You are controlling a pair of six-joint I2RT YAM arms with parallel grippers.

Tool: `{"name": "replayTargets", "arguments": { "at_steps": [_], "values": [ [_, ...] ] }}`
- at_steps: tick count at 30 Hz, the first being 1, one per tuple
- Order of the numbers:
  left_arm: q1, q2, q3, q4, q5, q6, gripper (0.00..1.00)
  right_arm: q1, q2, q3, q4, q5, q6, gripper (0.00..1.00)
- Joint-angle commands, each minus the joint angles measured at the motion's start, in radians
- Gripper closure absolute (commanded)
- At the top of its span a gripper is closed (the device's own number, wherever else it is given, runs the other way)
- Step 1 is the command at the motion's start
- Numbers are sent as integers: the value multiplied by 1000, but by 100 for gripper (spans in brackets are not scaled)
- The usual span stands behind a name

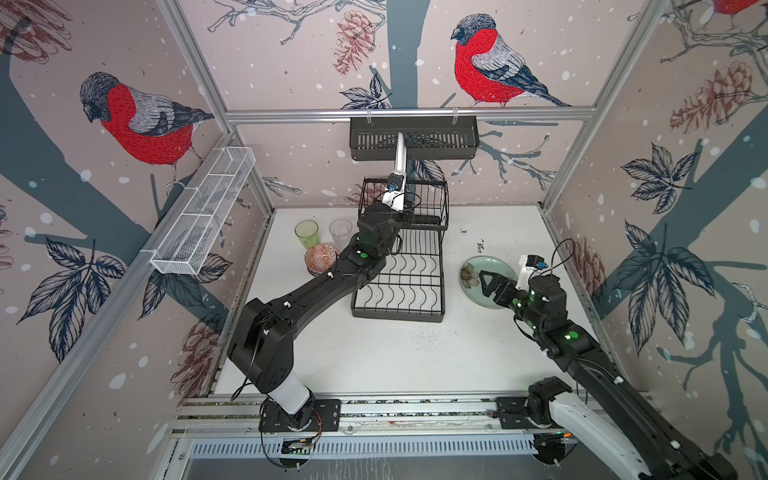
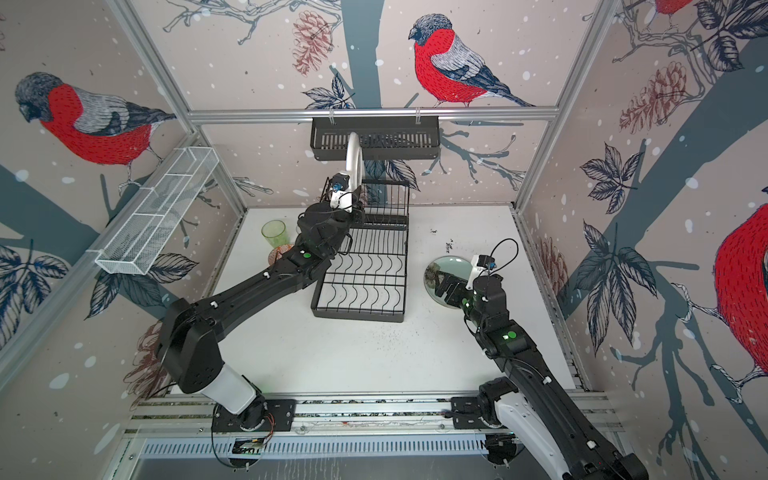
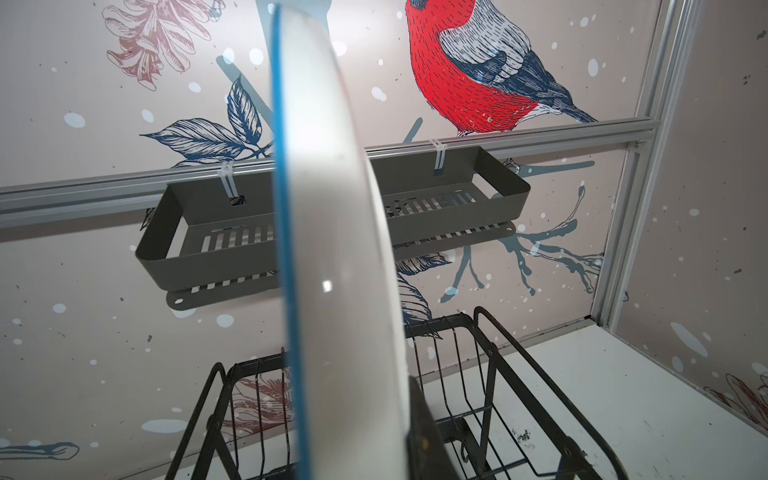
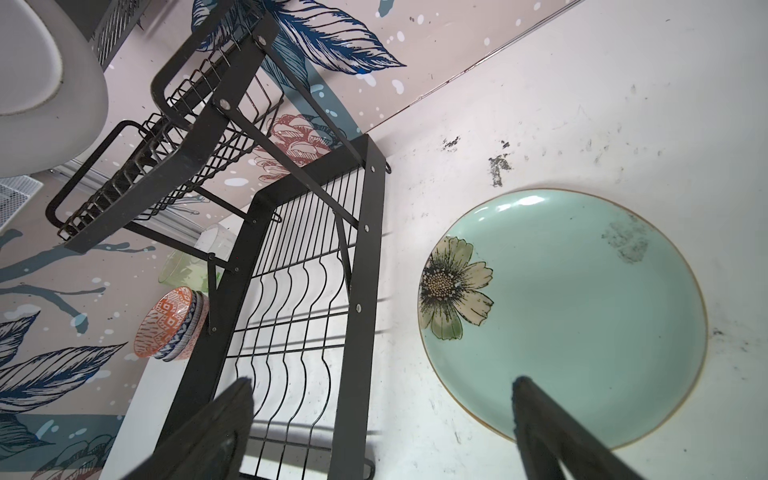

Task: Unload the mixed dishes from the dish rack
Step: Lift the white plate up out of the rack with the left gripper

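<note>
My left gripper (image 1: 391,204) is shut on the lower rim of a white plate with a blue edge (image 1: 400,156) (image 2: 354,158) (image 3: 332,249). It holds the plate upright over the upper tier of the black dish rack (image 1: 399,286) (image 2: 365,286) (image 3: 482,374) (image 4: 299,291). One finger (image 3: 428,440) shows against the plate. My right gripper (image 1: 484,284) (image 2: 442,286) (image 4: 382,382) hangs open over the near-left rim of the mint flower plate (image 1: 478,264) (image 2: 451,266) (image 4: 582,311), which lies flat on the table. A green tumbler (image 1: 307,234) (image 2: 274,233), a clear tumbler (image 1: 340,230) and stacked patterned bowls (image 1: 321,257) (image 4: 170,324) stand left of the rack.
A black slotted basket (image 1: 415,143) (image 3: 199,232) hangs on the back rail just behind the raised plate. A long white mesh basket (image 1: 203,220) hangs on the left rail. Walls close in the white table (image 1: 395,357) on three sides.
</note>
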Motion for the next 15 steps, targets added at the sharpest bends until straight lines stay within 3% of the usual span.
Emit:
{"name": "replayTargets", "arguments": {
  "at_steps": [1,7,15],
  "values": [
    [-20,-43,8,107,-16,44,100,-12,-6,9,46,-18,-8,4],
    [-99,-133,-78,154,-93,117,100,-44,-25,21,37,-56,-10,3],
    [-202,-266,-222,151,-120,78,100,-55,-15,79,-26,-88,-42,3]
  ]
}}
